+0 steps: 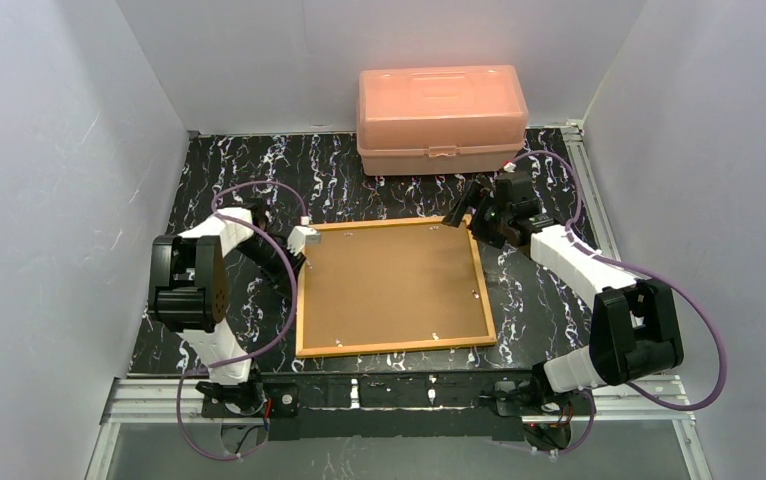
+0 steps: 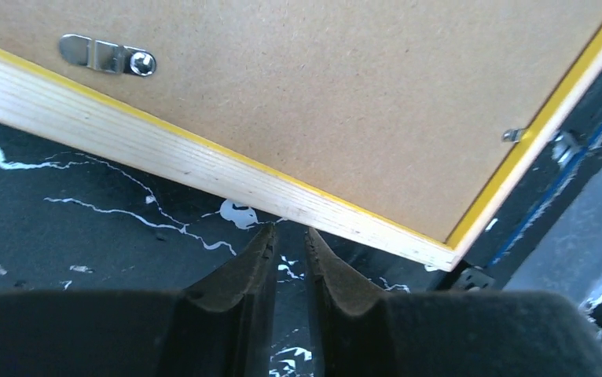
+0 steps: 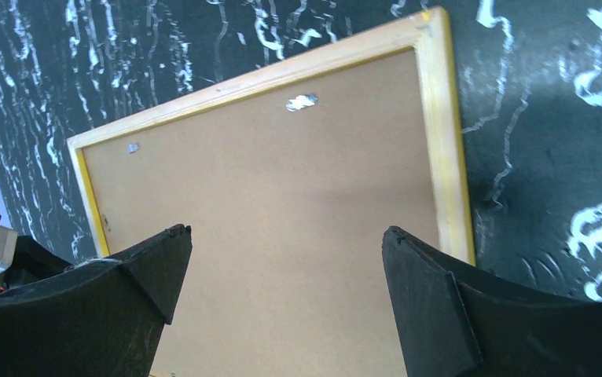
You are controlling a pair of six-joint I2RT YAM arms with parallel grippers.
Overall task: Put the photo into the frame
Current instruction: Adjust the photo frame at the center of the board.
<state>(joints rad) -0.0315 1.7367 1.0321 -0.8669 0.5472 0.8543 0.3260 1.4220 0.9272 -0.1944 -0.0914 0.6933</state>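
Note:
The frame (image 1: 389, 285) lies face down on the black marbled table, its brown fibreboard back up and its yellow-orange border around it. The photo is not in view. My left gripper (image 1: 295, 264) is at the frame's left edge; in the left wrist view (image 2: 288, 229) its fingertips stand a narrow gap apart with nothing between them, right against the frame's pale wooden side (image 2: 203, 169). My right gripper (image 1: 465, 212) hovers over the frame's far right corner, jaws wide open and empty. In the right wrist view (image 3: 282, 232) the brown back (image 3: 282, 157) fills the space between them.
A salmon-pink plastic box (image 1: 441, 118) stands at the back of the table, behind the frame. Small metal clips (image 2: 109, 56) sit on the frame's back near its rim. White walls close in the left, right and back sides.

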